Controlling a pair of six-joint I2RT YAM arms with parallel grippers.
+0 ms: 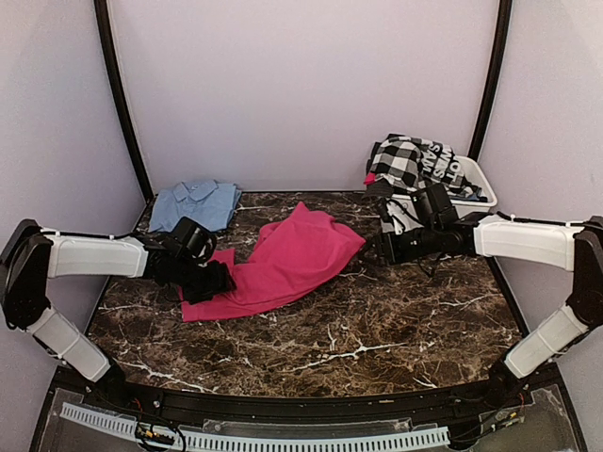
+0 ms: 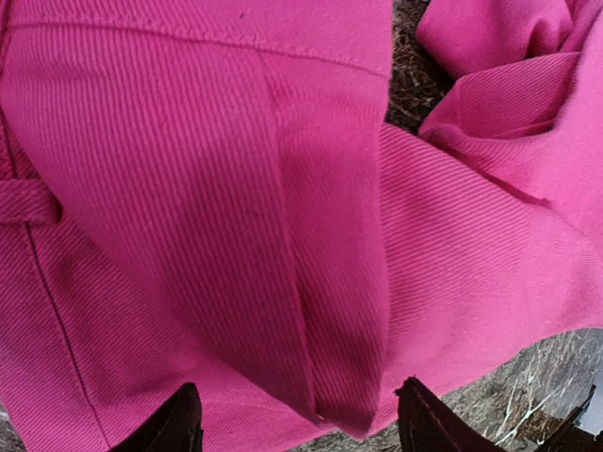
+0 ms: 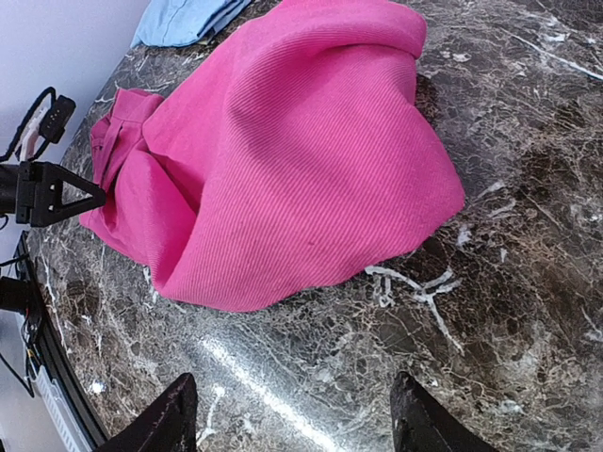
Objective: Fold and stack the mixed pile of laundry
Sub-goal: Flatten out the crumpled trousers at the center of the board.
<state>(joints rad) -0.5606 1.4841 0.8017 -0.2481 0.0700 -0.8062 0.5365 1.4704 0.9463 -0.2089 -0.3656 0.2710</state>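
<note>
The pink cloth [image 1: 292, 259] lies crumpled mid-bench [image 1: 377, 339]. The left end effector [image 1: 215, 281] is over the cloth's left edge, fingers apart. The right end effector [image 1: 386, 247] is just right of the cloth, fingers apart above bare marble. A blue shirt [image 1: 196, 202] lies far left, and a checked garment [image 1: 410, 158] fills the white tub [image 1: 476, 179] far right.

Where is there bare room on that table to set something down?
The near strip of the table, between pink cloth and the near edge, is bare. Smaller gap at the back, between blue shirt and white tub. Crowded around the tub's checked heap.
</note>
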